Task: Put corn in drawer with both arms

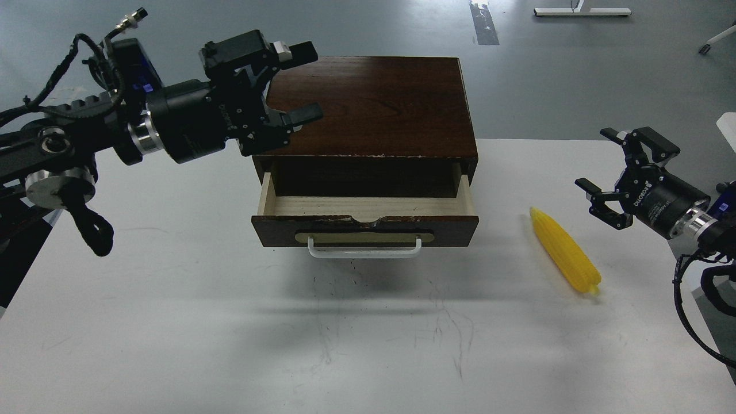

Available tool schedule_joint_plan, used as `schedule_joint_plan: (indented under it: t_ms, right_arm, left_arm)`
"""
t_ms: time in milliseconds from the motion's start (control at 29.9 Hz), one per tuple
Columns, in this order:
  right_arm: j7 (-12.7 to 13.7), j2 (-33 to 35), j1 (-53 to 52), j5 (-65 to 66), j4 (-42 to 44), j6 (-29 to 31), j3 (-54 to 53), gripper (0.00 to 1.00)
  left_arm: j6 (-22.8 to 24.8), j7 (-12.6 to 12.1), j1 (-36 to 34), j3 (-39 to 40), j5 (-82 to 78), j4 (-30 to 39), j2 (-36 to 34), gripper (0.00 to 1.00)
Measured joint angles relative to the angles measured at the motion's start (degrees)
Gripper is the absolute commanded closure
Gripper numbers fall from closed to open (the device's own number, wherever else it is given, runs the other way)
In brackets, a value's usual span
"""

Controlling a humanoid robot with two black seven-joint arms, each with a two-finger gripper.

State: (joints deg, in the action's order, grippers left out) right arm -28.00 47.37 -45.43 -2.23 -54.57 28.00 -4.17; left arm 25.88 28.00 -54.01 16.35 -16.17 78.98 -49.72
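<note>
So the drawer (pixel 364 208) is pulled out and empty, corn (pixel 565 250) lying on the table (pixel 172 322) at its 3 o'clock. Looks like pickup is next: the right gripper (pixel 610 172), wide open and empty, hovers near the cob. Left gripper (pixel 300 84), also open and empty, hangs at the box's (pixel 379 103) 10 o'clock, nothing blocking

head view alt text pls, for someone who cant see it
A yellow corn lies on a white table, right of a dark wooden box whose drawer is open and empty. The left gripper hovers open by the box; the right gripper is open near the corn.
</note>
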Motion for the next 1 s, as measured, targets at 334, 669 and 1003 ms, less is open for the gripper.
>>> schedule_joint_plan:
  t_ms: [334,669,1003]
  right_arm:
    - [0.0,2.8,-1.9,19.4,0.1,0.0,-0.4,0.0]
    - [0.0,4.4,-3.6,54.2,0.0,-9.8,0.1,0.0]
    - [0.0,2.5,-4.7,73.5,0.2,-17.8,6.6,0.0]
  left_arm:
    - [-4.6,0.0,19.3,16.7,3.3,-6.2,4.8,0.02]
    - [-3.8,-0.1,22.5,19.4,2.9,-9.5,6.7,0.02]
    - [-3.6,-0.2,22.6,19.4,2.5,-9.0,7.3,0.02]
